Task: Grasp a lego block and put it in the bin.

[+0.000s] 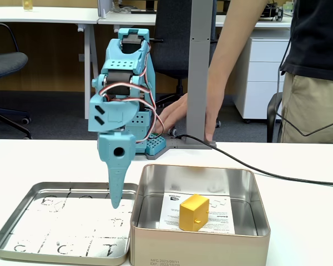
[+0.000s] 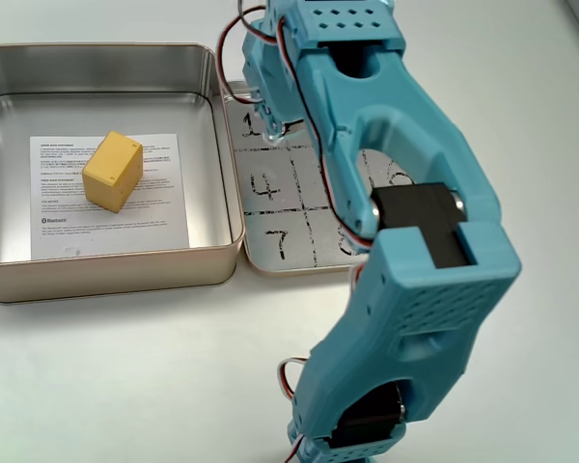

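The yellow-orange lego block (image 1: pixel 194 212) (image 2: pixel 113 171) lies inside the bin (image 1: pixel 200 246) (image 2: pixel 96 275), a deep square silver tin, resting on the white printed sheet on its floor. My blue gripper (image 1: pixel 115 203) (image 2: pixel 268 135) points straight down over the shallow flat tray (image 1: pixel 11 228) (image 2: pixel 291 207) beside the bin. Its fingers are together and hold nothing. It stands apart from the block, with the bin's wall between them. In the fixed view from above, my own arm covers most of the gripper.
The flat tray carries black scribbled numbers in a grid. A black cable (image 1: pixel 250 166) runs across the white table behind the bin. A person stands behind the table, one hand (image 1: pixel 175 113) near my base (image 1: pixel 150 145). Office chairs and desks stand further back.
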Robot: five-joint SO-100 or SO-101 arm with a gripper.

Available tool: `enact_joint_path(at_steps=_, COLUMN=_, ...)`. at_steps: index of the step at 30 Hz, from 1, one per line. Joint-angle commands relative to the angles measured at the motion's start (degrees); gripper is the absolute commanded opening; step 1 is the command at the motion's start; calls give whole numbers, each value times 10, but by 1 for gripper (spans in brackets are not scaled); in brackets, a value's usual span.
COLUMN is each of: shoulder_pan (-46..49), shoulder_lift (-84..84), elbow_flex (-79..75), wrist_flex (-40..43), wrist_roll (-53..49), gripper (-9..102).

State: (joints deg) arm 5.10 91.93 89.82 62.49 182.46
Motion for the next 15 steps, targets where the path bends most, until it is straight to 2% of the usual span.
enact_joint_path(at_steps=1, shoulder_pan=11, shoulder_lift=47, elbow_flex=16, wrist_flex=-8, wrist_roll=16, gripper=0)
enact_joint_path(at_steps=15, shoulder_pan=11, shoulder_lift=36, elbow_flex=23, wrist_flex=-39, wrist_roll=9, gripper=0)
